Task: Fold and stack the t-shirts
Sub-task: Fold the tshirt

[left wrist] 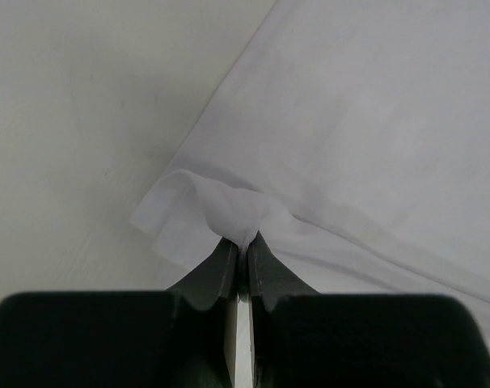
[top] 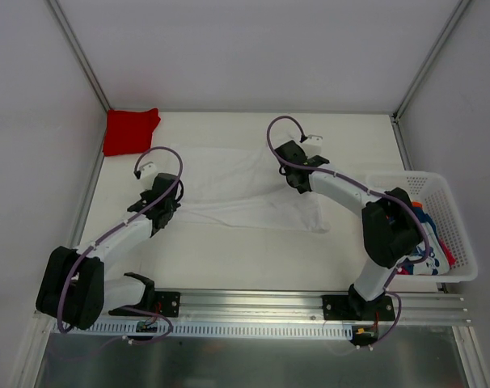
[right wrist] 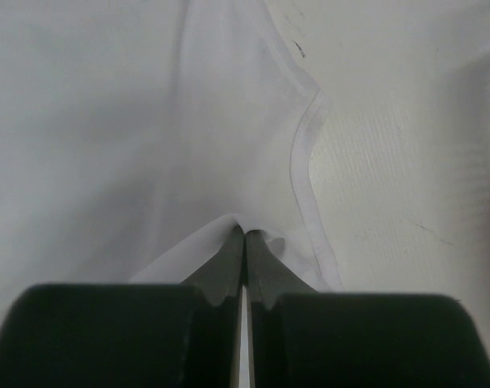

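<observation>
**White surface (top: 229, 263), white tee (top: 229, 190) pinched at both sides**

The white tee lies spread flat at the centre. The left tool (top: 166, 204) is clamped on a fold at its 9 o'clock edge, and the right tool (top: 297, 176) on a fold near its 2 o'clock edge. The cloth looks thin, limp and light. It will likely drape and slide, so the hems offer the surest hold. A folded red tee (top: 130, 131) sits at 10 o'clock.
</observation>
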`<action>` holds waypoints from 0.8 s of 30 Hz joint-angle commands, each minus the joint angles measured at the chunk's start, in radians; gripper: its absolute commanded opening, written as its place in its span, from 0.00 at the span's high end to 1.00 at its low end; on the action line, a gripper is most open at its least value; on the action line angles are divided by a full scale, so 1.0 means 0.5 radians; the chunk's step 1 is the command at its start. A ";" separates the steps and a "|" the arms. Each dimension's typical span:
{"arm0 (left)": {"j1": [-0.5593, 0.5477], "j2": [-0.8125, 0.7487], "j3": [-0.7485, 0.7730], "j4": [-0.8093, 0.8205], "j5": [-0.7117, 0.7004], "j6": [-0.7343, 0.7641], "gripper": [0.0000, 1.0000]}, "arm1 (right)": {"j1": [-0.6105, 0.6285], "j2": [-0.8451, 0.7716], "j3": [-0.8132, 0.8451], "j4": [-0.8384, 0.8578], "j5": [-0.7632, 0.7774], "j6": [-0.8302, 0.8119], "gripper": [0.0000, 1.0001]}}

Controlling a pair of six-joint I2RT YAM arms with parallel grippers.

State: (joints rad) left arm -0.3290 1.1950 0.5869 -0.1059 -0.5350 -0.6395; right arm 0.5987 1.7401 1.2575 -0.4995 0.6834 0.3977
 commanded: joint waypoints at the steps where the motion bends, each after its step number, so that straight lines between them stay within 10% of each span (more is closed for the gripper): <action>1: 0.029 0.076 0.099 0.135 0.051 0.070 1.00 | -0.038 0.026 0.123 0.036 -0.002 -0.044 1.00; 24: 0.047 0.233 0.167 0.270 0.018 0.153 1.00 | -0.182 0.226 0.310 0.057 -0.057 -0.090 1.00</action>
State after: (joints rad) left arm -0.3233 1.3052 0.6346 -0.0021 -0.5056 -0.5835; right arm 0.5289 1.8347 1.3582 -0.4816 0.6460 0.3717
